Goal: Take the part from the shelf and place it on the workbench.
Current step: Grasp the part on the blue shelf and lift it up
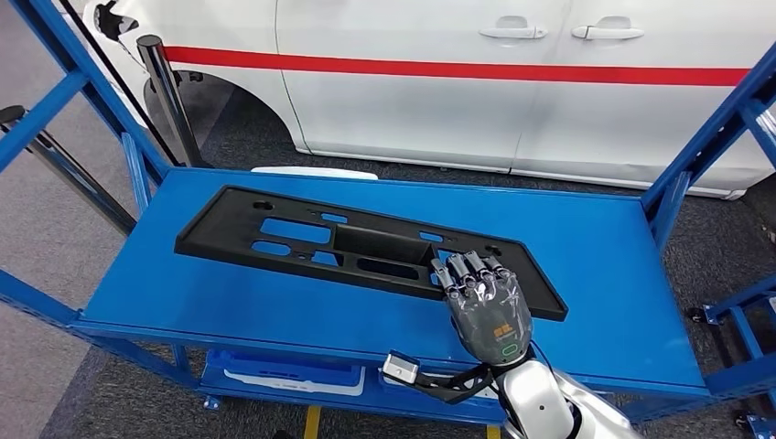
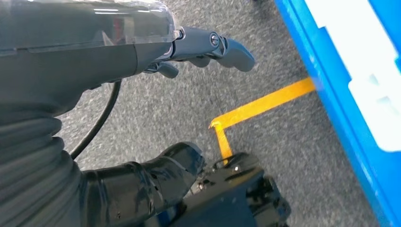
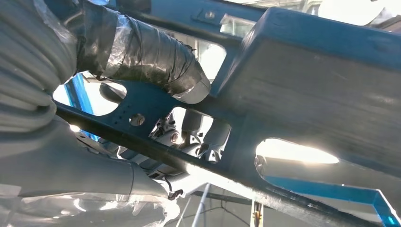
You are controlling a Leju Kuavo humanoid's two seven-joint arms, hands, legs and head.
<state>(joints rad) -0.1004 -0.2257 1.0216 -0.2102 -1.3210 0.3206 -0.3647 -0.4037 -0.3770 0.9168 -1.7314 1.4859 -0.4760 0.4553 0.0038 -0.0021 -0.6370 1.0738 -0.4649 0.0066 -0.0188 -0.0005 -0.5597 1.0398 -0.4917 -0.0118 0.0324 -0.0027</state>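
The surface [image 1: 274,302] is a flat blue top carried in a blue steel frame [image 1: 700,146] with slanted braces at both ends. Behind it stands a white car [image 1: 512,82] with a red stripe along its doors, on grey carpeted floor [image 1: 55,247]; a dark post [image 1: 169,91] rises near the car's wheel arch. Below the surface, a lower level holds a blue tray with a white label [image 1: 293,375]. In the left wrist view, a yellow line [image 2: 255,106] marks the floor beside the blue frame. The part [image 1: 302,240] — a long, black, flat plastic panel with several rectangular cut-outs and a recessed centre — is held up above the surface by the right hand, running diagonally from the far left toward the near right. The right hand [image 1: 485,302] holds the near right portion of the part, palm down, with its fingers [image 1: 468,270] curled over the edge of a cut-out there. In the right wrist view, the thumb [image 3: 156,61] lies against one face of the part while the fingers [image 3: 208,139] show through the opening on the other side — the hand is clamped on the part. The left hand [image 2: 208,49] hangs low over the floor beside the frame, holding nothing, its fingers loosely extended and apart.
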